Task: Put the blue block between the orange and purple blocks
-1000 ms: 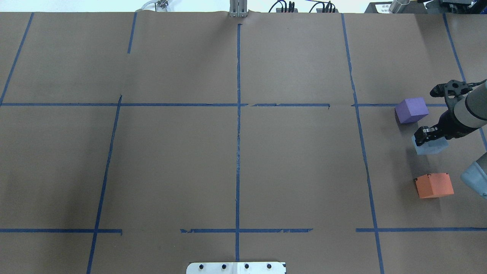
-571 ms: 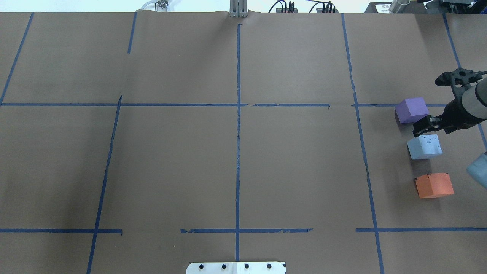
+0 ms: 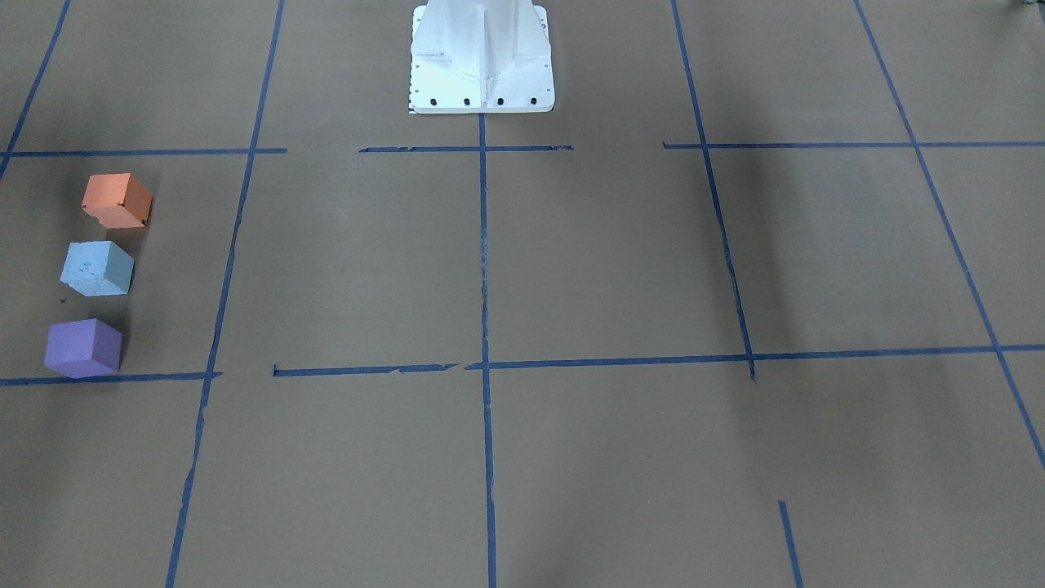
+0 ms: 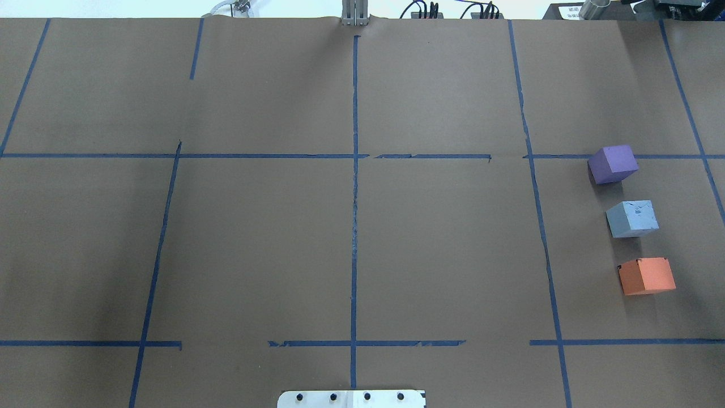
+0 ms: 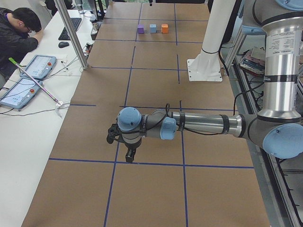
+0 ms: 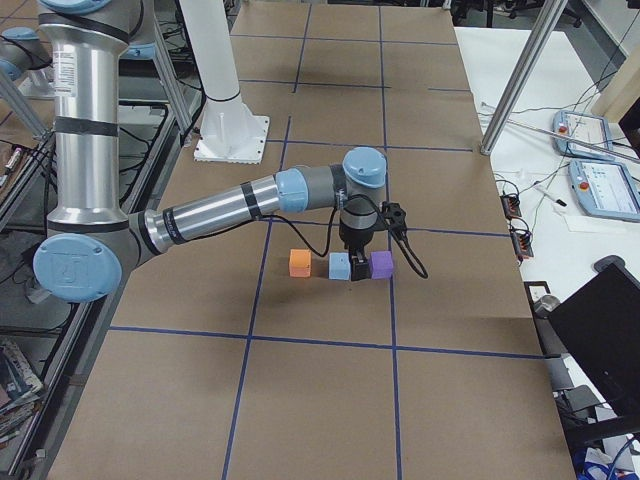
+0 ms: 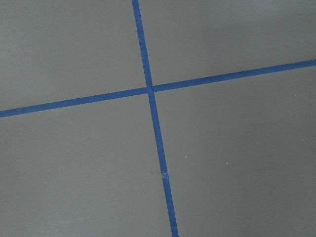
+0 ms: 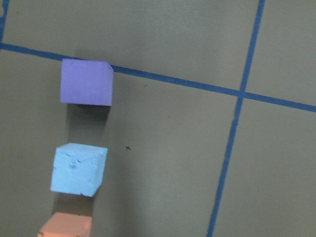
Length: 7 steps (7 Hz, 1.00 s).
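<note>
The blue block [image 4: 632,218] sits on the brown paper at the right, between the purple block [image 4: 613,164] and the orange block [image 4: 647,276], apart from both. The three form a column in the front-facing view: orange [image 3: 117,200], blue [image 3: 98,268], purple [image 3: 83,347]. The right wrist view looks down on purple [image 8: 86,81], blue [image 8: 79,169] and the orange block's edge [image 8: 64,226]. The right gripper [image 6: 357,270] shows only in the exterior right view, near the blocks. The left gripper [image 5: 130,157] shows only in the exterior left view, over bare paper. I cannot tell whether either is open.
The robot's white base plate [image 4: 351,398] is at the near table edge. Blue tape lines [image 7: 153,123] cross the paper. A person [image 5: 19,28] sits at a side desk with tablets [image 5: 38,66], beside a metal post [image 5: 71,33].
The right gripper has let go of the blue block and drawn back to the right, out of the overhead view. The blue block stays between the purple and orange blocks.
</note>
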Tool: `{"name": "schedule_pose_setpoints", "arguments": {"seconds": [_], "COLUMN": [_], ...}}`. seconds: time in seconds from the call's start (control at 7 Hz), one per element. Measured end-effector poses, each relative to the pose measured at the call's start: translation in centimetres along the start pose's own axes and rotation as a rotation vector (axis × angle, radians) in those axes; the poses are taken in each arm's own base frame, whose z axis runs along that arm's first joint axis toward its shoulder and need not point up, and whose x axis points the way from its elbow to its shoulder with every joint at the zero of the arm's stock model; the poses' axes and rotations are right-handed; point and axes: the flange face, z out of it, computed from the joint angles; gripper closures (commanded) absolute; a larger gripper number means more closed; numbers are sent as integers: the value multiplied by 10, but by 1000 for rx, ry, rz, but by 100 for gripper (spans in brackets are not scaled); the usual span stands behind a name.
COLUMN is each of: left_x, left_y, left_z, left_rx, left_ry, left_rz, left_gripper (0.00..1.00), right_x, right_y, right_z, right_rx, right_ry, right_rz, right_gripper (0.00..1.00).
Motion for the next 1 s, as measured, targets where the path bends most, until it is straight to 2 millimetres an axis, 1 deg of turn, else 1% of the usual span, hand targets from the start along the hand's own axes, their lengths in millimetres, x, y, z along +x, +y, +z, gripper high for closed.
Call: {"name": "schedule_pose_setpoints", "arguments": {"seconds": [0.14,0.29,0.43,0.57,1.0], "left_x": [0,0,-2,-6,-19], "left_y": [0,1,3,6,39], "left_z": [0,0,1,5,18], "left_rx": [3,4,0,-8,-46], "left_ry": [-4,-8,-12,-16,-25], "left_rz": [6,8,3,-6,-47], "left_gripper": [0,0,0,0,0], "right_x": [38,59,68,71,83], "right_y": [26,49,60,63,61], "right_z": [-11,-10,-5,-2,11], "right_rx": [-27,-52,-65,-70,-15], "right_ry": [-9,-21,-36,-51,-41], "right_rz": [-21,-18,-5,13,51], "right_gripper": [0,0,0,0,0]}}
